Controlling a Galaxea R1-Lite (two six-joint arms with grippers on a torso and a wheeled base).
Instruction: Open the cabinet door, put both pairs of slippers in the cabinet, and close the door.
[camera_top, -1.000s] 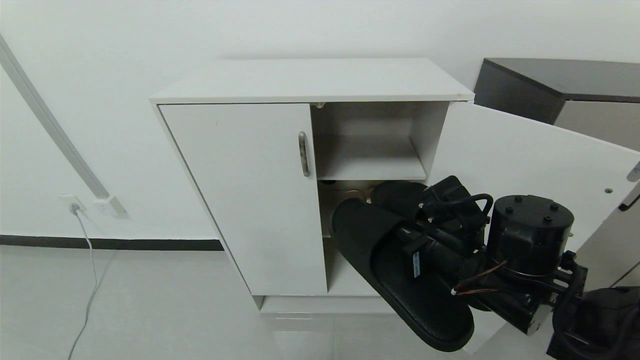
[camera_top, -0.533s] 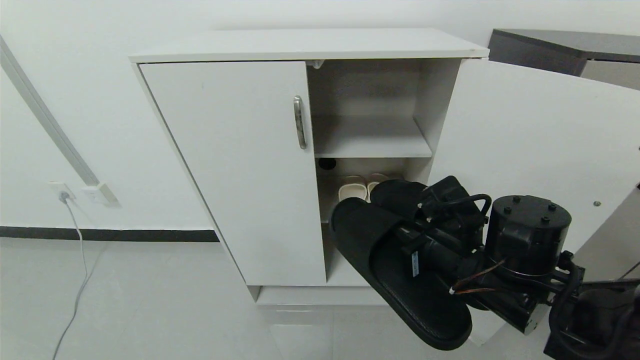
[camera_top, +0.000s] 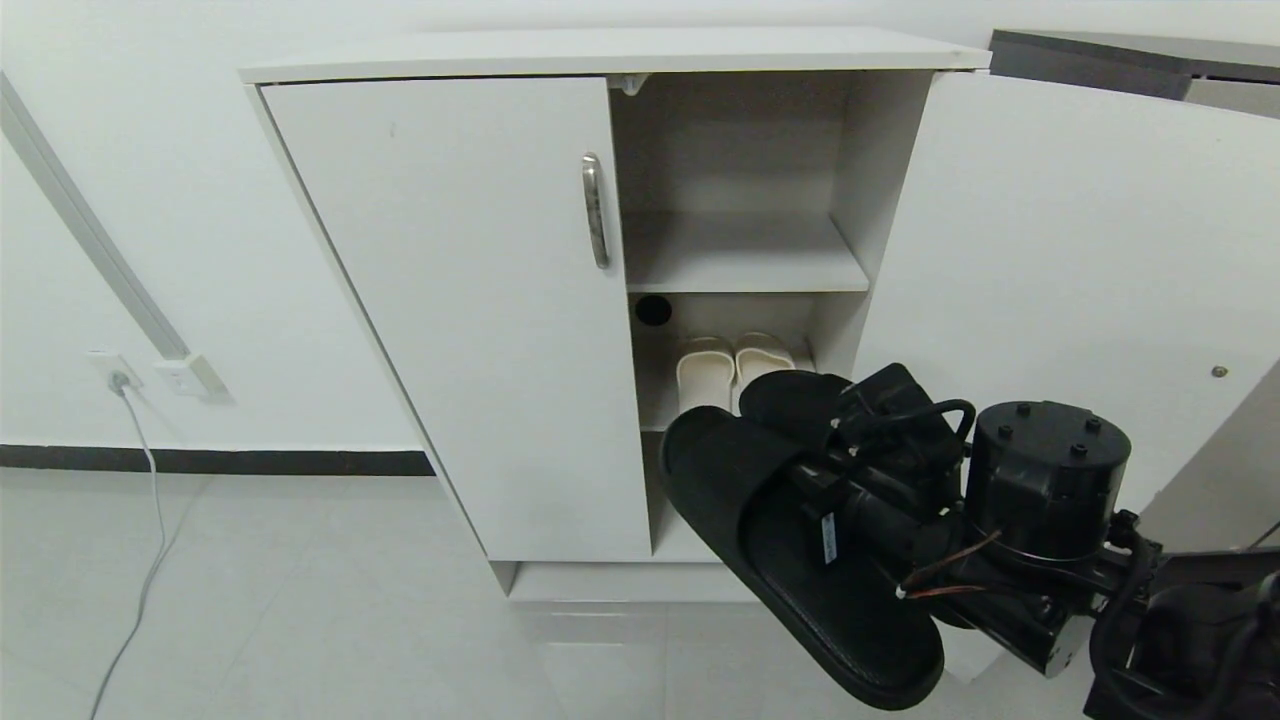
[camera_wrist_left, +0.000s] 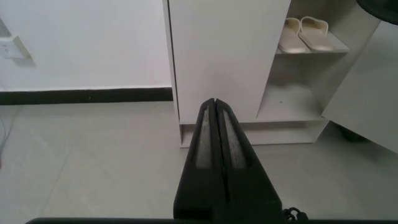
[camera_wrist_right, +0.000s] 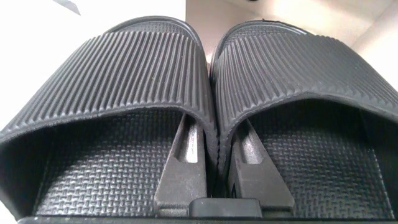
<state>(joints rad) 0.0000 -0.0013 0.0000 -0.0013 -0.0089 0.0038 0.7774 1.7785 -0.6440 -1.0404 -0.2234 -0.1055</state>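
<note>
Shifted as a whole since a second ago, with the cabinet now higher in the head view: camera motion, not furniture. Swung wide open, right door; shut, left door. Held in the air before the open right half, black slippers, toes toward the lower shelf. Side by side near that shelf's front edge, beige slippers. Clamped on the black pair's adjoining inner walls, fingers of right gripper. Pressed together on nothing, fingers of left gripper.

On the cabinet shelf — cream slippers
</note>
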